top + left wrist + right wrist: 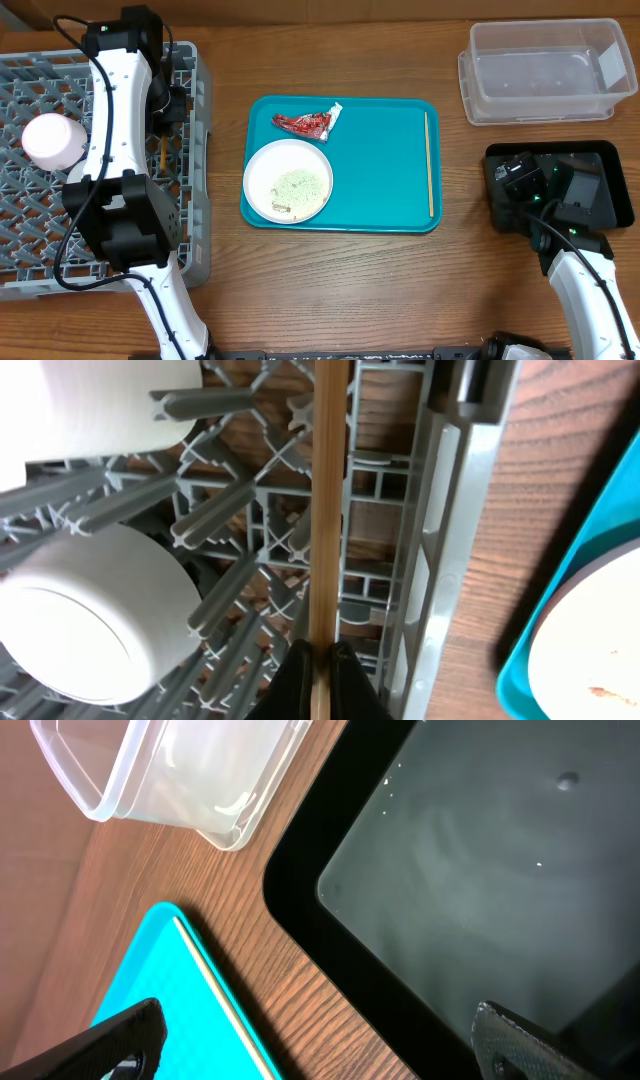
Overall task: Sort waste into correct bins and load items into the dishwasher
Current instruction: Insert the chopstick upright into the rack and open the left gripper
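My left gripper [320, 660] is shut on a wooden chopstick [325, 510] and holds it over the right part of the grey dish rack [195, 150]. A pink bowl [55, 140] sits upside down in the rack; a white cup [90, 610] shows there in the left wrist view. The second chopstick [428, 165] lies at the right edge of the teal tray [380, 170]. The white plate [288, 180] holds pale crumbs [300, 185]. The red wrapper [308, 122] lies behind it. My right gripper [320, 1040] is open over the black tray's [605, 215] left edge.
The clear tub [545, 70] stands at the back right, also visible in the right wrist view [170, 770]. The black tray [470, 880] holds a few small crumbs. Bare wooden table lies between the teal tray and the black tray.
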